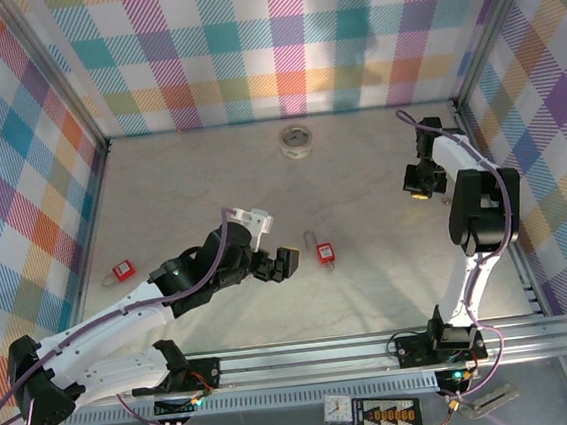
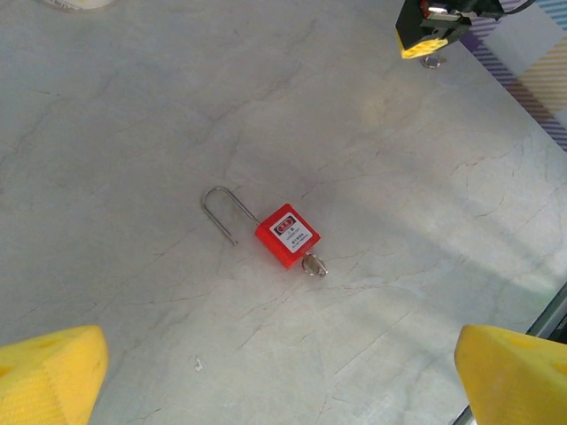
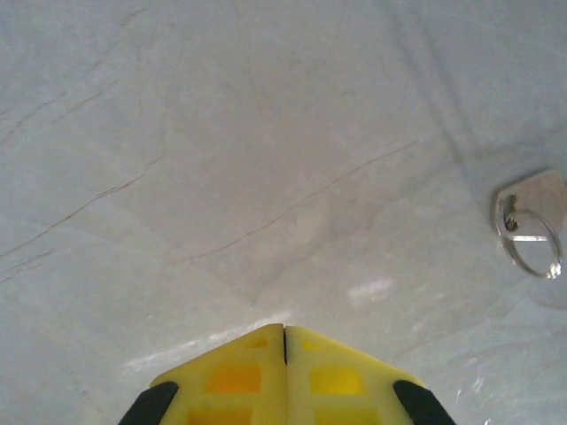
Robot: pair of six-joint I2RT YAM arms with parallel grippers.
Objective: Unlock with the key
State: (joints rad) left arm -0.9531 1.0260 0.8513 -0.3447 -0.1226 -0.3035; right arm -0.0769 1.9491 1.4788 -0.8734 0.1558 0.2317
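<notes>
Pale marbled tabletop (image 1: 359, 165) inside plaid walls, right gripper (image 3: 283, 329) fingers pressed together, key (image 3: 532, 217) on its ring lying flat at the gripper's 2 o'clock, near but apart, left gripper (image 1: 276, 263) spread wide, red padlock (image 2: 285, 235) at its 12 o'clock.

You can't read the tiny label (image 2: 292, 232) on the red padlock (image 2: 282, 246). The key (image 2: 314, 265) at its 5 o'clock end shows just its head. At 11 o'clock, the picture's edge cuts off a tape roll (image 2: 75, 3).
</notes>
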